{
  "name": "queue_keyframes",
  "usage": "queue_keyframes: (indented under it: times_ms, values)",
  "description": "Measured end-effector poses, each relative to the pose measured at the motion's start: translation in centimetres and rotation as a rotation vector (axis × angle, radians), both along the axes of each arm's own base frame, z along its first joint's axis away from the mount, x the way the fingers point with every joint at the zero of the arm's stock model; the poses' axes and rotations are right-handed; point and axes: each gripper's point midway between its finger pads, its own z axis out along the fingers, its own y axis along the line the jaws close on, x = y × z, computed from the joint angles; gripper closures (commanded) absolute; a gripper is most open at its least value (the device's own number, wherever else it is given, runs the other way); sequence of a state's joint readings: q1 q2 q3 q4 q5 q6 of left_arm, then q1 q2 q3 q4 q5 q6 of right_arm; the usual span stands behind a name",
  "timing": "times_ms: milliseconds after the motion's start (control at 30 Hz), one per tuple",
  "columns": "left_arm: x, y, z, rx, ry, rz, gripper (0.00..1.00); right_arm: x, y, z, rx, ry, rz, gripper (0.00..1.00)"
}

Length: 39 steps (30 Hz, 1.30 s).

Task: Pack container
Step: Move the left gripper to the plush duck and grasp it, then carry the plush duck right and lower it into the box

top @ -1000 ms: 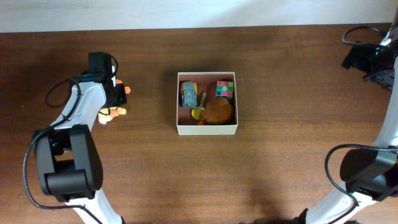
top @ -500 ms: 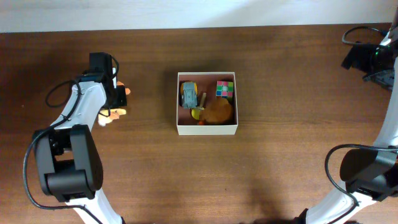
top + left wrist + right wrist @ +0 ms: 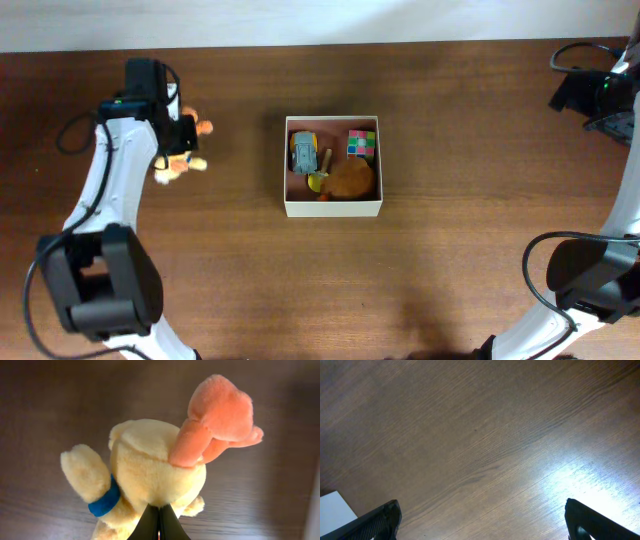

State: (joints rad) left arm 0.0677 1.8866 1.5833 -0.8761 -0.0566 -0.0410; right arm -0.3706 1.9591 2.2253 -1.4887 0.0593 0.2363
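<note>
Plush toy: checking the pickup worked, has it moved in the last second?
Yes. Pinched in the shut left gripper, the plush toy has shifted upward in the overhead view, judged against the unmoved container.

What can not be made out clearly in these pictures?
- Cream plush toy with orange parts: its face is not seen in the left wrist view; overhead, the left arm covers it partly.
- Small yellow thing in the white square container: overhead, too small, partly under a brown round object.
- Right jaws: the right wrist view cuts them at the bottom edge.
</note>
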Motion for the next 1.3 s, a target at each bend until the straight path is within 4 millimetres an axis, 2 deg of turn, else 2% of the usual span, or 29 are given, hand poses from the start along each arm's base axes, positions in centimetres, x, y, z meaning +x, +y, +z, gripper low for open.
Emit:
queue_keyframes:
  times_ms: [133,233,333,567,733,867,1100,1300]
  values:
    - [-0.2,-2.2,3.0,-0.056,-0.062,-0.102,0.98,0.0,0.0,0.0,0.0,0.0,0.0,0.01]
    - [-0.8,-5.0,4.5,-0.093,-0.085,-0.232,0.98,0.0,0.0,0.0,0.0,0.0,0.0,0.01]
    - [-1.6,-8.4,5.4,-0.114,-0.096,-0.371,0.98,0.0,0.0,0.0,0.0,0.0,0.0,0.01]
    - [-4.0,-17.9,7.7,-0.124,-0.152,-0.697,0.98,0.0,0.0,0.0,0.0,0.0,0.0,0.01]
    - [-5.7,-23.0,8.2,-0.139,-0.175,-0.84,0.98,0.0,0.0,0.0,0.0,0.0,0.0,0.01]
    - [-6.0,-24.6,8.5,-0.146,-0.192,-0.855,0.98,0.0,0.0,0.0,0.0,0.0,0.0,0.01]
    - [-5.9,-24.8,8.5,-0.151,-0.194,-0.85,0.98,0.0,0.0,0.0,0.0,0.0,0.0,0.01]
    - [-6.5,-26.5,6.6,-0.191,-0.14,-0.89,0.98,0.0,0.0,0.0,0.0,0.0,0.001,0.01]
